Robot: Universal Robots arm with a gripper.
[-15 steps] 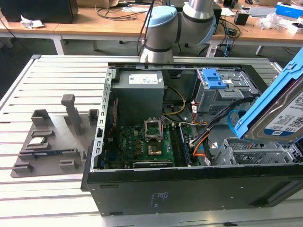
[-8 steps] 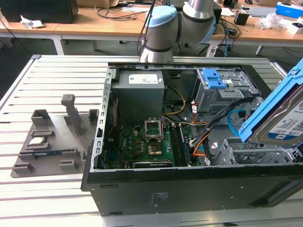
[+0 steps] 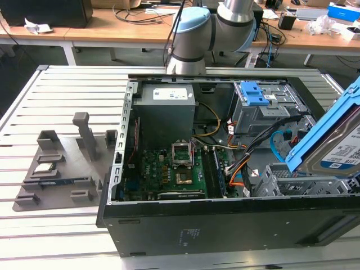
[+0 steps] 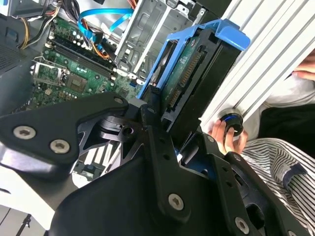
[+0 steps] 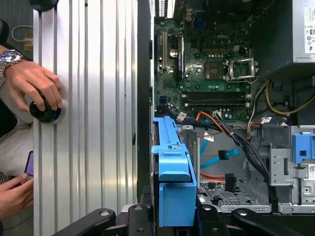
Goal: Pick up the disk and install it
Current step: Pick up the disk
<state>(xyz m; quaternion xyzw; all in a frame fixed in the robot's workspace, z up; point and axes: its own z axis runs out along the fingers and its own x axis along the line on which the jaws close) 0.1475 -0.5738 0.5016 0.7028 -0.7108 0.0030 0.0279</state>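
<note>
One gripper (image 5: 172, 216), one disk (image 3: 336, 143) (aslant)

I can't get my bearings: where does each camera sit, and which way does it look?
Exterior view: off the arm, looking down into the open computer case; the arm rises beyond it.
First wrist view: on the wrist, facing the case past the gripper and the disk.
Second wrist view: on the wrist, close behind the gripper, facing the disk.
All three show the disk and motherboard.
</note>
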